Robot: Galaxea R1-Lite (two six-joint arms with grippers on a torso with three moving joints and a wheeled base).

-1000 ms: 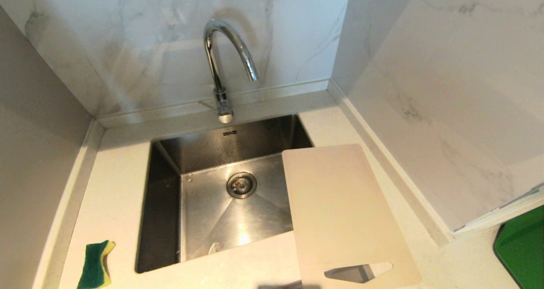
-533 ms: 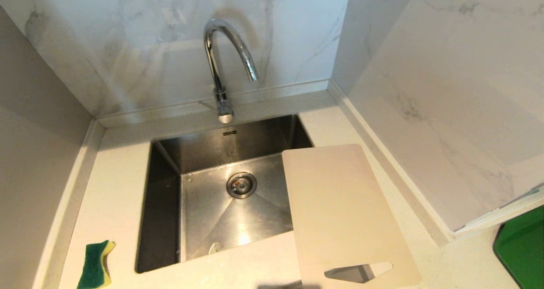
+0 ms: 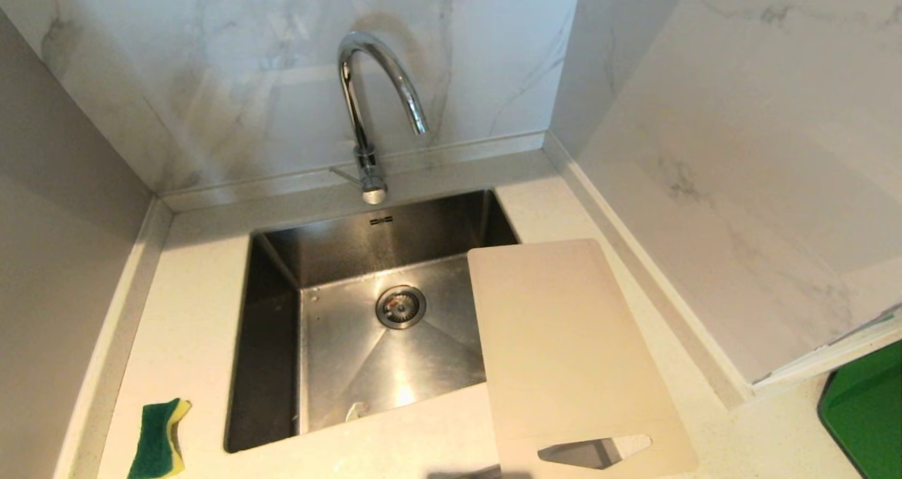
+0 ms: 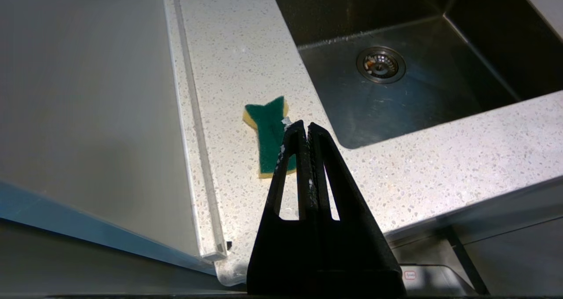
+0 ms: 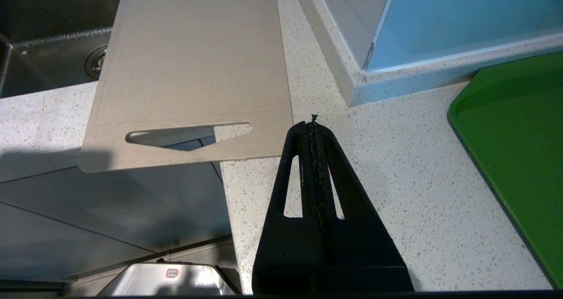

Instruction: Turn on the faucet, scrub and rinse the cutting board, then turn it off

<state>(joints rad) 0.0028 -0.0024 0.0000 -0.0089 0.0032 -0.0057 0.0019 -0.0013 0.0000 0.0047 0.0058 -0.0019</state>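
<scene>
My faucet (image 3: 366,113) stands upright behind the sink (image 3: 282,253), its chrome spout arching over the basin. My beige cutting board (image 3: 571,352) lies flat across the sink's right rim, handle cutout nearest me.

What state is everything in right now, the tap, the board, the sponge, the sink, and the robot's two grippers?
Chrome gooseneck faucet: off, no water running.
Beige plastic cutting board: flat, partly over the sink's right edge, handle end overhanging the counter front.
Green and yellow sponge: lying on the counter, left of the sink, untouched.
Steel sink: no water standing in it.
Left gripper: shut, empty.
Right gripper: shut, empty.
</scene>
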